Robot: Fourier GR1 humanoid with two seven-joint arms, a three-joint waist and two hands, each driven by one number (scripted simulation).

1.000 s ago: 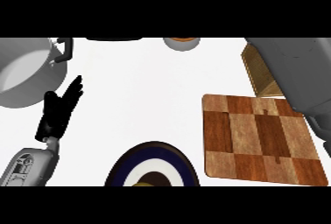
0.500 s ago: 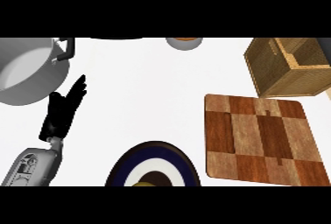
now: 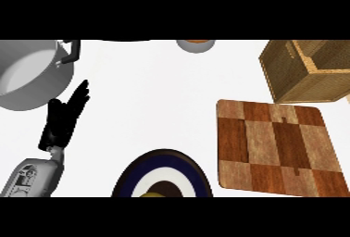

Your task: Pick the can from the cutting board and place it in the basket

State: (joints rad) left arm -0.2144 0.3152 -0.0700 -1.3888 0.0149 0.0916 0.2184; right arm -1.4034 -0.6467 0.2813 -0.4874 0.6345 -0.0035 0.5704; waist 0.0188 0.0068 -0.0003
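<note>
A checkered wooden cutting board (image 3: 277, 147) lies at the right of the counter with nothing on it. Behind it, at the upper right, stands a woven basket (image 3: 311, 69), and what lies inside is hidden by its wall. No can shows in the head view. My left hand (image 3: 63, 119) rests at the left with its fingers straight, pointing up toward the pot. My right hand and forearm are out of the head view.
A large grey pot (image 3: 31, 71) with a black handle stands at the upper left. A dark blue and white plate (image 3: 163, 176) sits at the bottom centre. A small brown and grey cup or bowl (image 3: 196, 44) shows at the top edge.
The grey right forearm that covered the basket and the board's right side a second ago has pulled out of view. The left hand has stayed still.
</note>
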